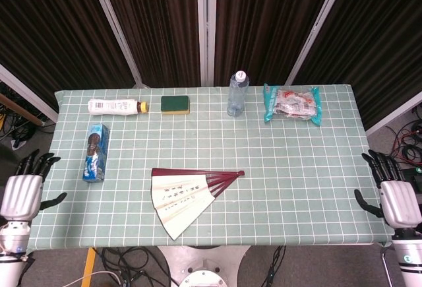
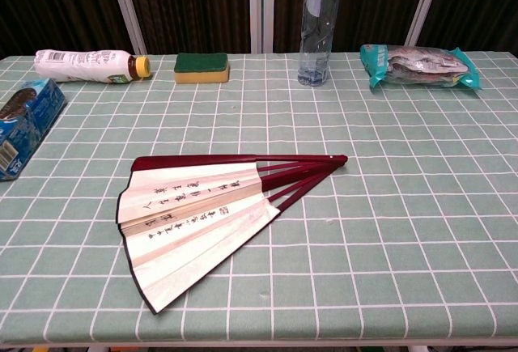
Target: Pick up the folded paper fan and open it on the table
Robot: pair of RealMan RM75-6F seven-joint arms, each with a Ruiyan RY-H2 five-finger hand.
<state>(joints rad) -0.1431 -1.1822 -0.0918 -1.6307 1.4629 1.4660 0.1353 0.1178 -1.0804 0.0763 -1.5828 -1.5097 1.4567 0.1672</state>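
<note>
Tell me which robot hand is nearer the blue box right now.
Left. The left robot hand sits just off the table edge beside the blue box; the right robot hand is off the far opposite edge.

Fan [image 1: 188,194] at table's [image 1: 303,188] near middle, bottle [image 1: 237,94] behind, box [image 1: 95,152] far left
</note>
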